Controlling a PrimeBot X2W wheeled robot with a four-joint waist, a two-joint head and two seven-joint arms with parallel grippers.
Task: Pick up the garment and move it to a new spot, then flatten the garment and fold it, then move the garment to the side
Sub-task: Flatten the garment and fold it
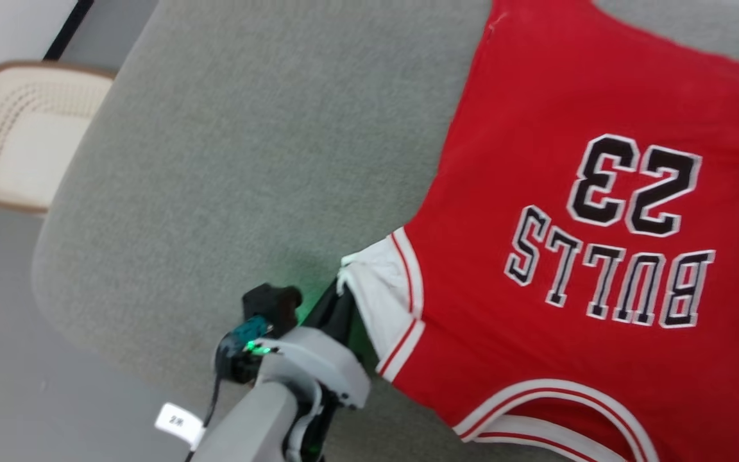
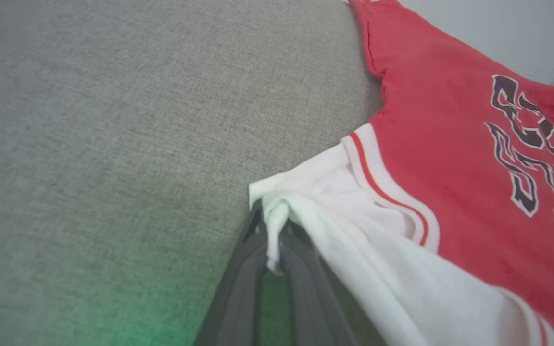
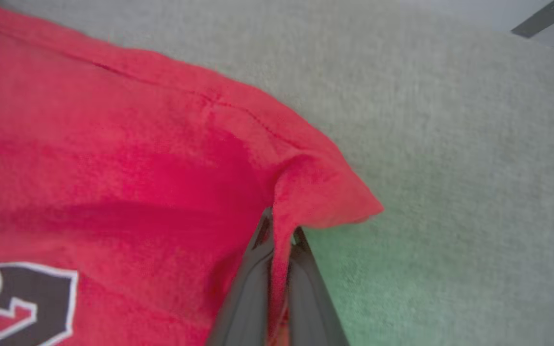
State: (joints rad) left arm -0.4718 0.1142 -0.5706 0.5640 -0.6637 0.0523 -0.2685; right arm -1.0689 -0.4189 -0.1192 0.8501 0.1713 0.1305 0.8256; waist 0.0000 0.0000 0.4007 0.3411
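Garment (image 1: 555, 96), flatten step. L gripper (image 2: 272, 226) pinching white sleeve (image 2: 334, 192) at its tips; R gripper (image 3: 282, 235) pinching red corner (image 3: 325, 192). Next: prob. stretch apart.

Garment (image 1: 568, 192) cut off at right, bottom edges — left tool (image 1: 342, 290) tips partly hidden by white sleeve fabric.

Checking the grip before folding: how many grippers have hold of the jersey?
2. The left gripper pinches the jersey at its white edge, nearest the robot; the right gripper pinches a red corner of it.
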